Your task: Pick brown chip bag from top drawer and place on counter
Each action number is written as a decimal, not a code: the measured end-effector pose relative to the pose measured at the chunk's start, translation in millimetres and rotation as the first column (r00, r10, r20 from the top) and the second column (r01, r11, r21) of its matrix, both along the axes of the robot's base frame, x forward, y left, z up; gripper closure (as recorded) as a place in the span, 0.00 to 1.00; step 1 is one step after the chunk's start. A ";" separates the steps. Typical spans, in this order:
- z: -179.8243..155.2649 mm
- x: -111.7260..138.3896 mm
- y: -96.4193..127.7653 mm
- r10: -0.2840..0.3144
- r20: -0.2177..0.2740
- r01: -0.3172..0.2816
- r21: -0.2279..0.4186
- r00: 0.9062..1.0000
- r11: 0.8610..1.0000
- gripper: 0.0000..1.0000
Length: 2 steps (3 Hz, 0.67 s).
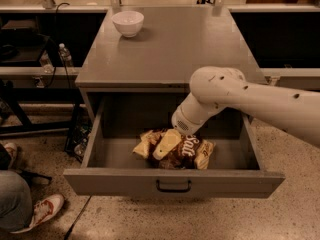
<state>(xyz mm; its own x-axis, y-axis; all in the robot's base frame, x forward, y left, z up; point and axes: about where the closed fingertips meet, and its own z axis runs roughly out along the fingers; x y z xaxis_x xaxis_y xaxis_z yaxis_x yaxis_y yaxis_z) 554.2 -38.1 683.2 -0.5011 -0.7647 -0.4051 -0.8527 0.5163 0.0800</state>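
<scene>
The top drawer is pulled open, its black handle centred on the front panel. The brown chip bag lies inside near the front middle, crinkled, dark brown with pale yellow ends and white script lettering. My gripper reaches down into the drawer from the right and sits on the left part of the bag; one pale finger lies across it. The white arm comes in from the right over the drawer. The grey counter lies above the drawer.
A white bowl stands at the counter's back left. A person's leg and red-white shoe are on the floor at the lower left. A water bottle stands on a dark shelf to the left. Drawer side walls flank the bag.
</scene>
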 end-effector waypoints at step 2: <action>-33.7 -4.7 28.0 0.000 -0.047 0.003 0.052 0.999 0.999 0.27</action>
